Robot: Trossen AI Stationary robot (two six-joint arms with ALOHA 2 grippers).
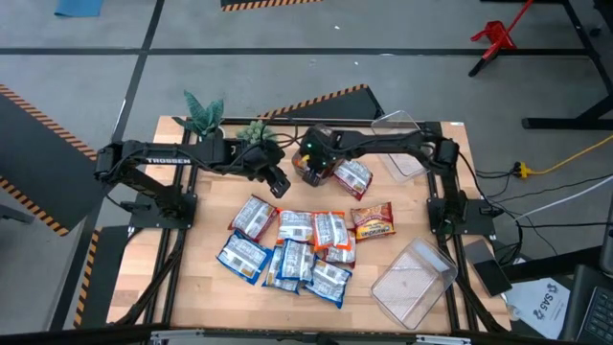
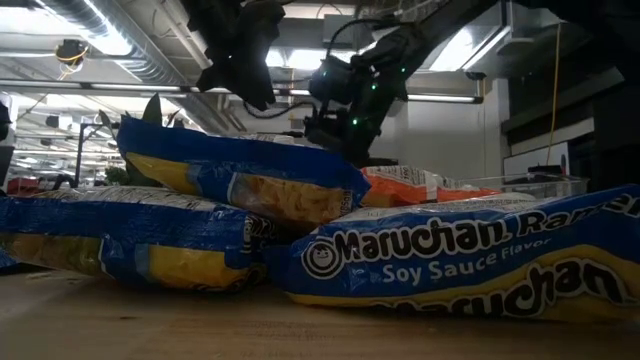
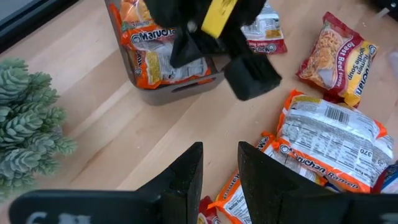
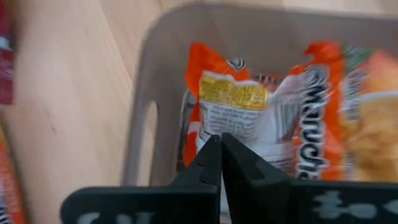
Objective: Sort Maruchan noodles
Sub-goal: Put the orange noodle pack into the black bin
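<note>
- Left arm (image 1: 153,158): matte black jointed links, with white "TROSSEN" lettering along the upper link.
- Left hand (image 3: 219,168): two flat, black, tapered plastic fingers.
- Right arm (image 1: 393,144): the same black build, with small green lights glowing at its wrist.
- Right hand (image 4: 221,155): two black wedge-shaped fingers; a yellow label sits on its body.

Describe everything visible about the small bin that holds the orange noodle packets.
The small bin is a translucent greyish plastic tub with rounded corners and a handle slot in its wall. It stands upright on the wooden table near the far edge, beside the small green plants. Inside, orange Maruchan packets lie flat. The right gripper hangs over its opening, fingers shut and empty.
</note>
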